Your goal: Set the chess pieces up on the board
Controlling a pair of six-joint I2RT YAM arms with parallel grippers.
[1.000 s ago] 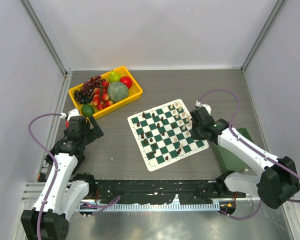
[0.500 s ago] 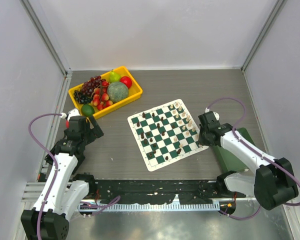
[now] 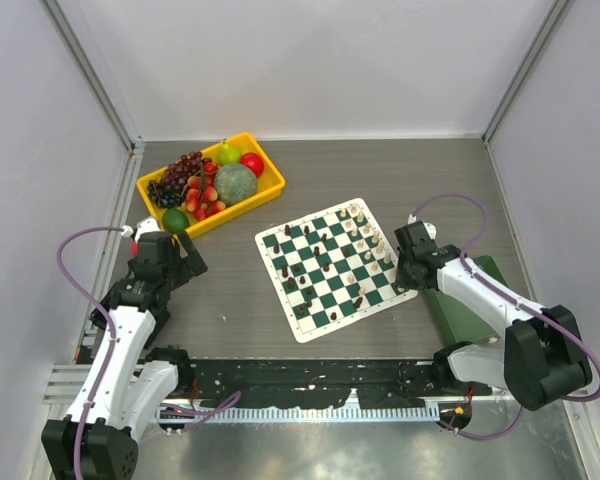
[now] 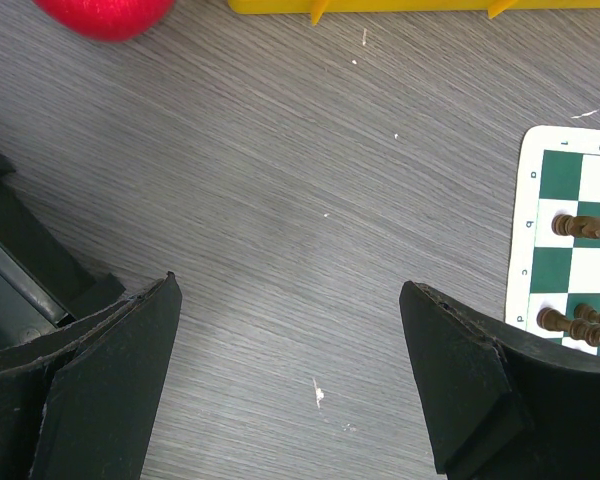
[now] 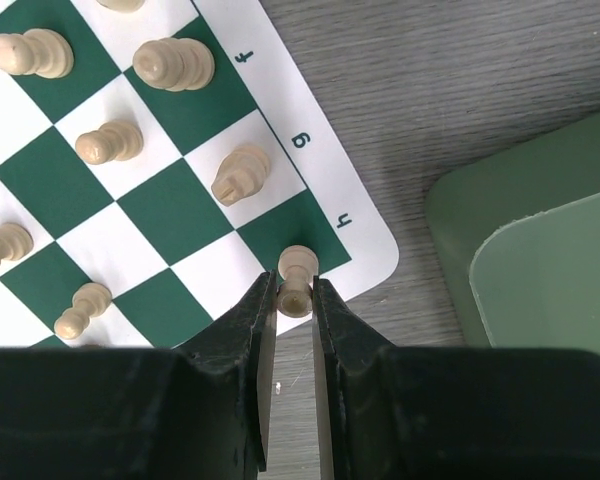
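Note:
The green-and-white checkered board (image 3: 335, 268) lies tilted in the middle of the table, with dark pieces (image 3: 285, 272) on its left side and cream pieces (image 3: 365, 232) on its right side. My right gripper (image 3: 404, 268) is at the board's right corner. In the right wrist view it (image 5: 295, 293) is shut on a cream pawn (image 5: 296, 274), held over the corner square by the letter h. Other cream pieces (image 5: 240, 174) stand on nearby squares. My left gripper (image 3: 158, 255) is open and empty over bare table far left of the board (image 4: 570, 250).
A yellow tray (image 3: 270, 187) of fruit sits at the back left. A plain green tray (image 3: 480, 310) lies right of the board, under my right arm; it also shows in the right wrist view (image 5: 540, 250). A red fruit (image 4: 105, 15) lies near the left gripper.
My right gripper has pulled back from the board's right columns to its right corner and nearer the green tray. The left arm has not moved.

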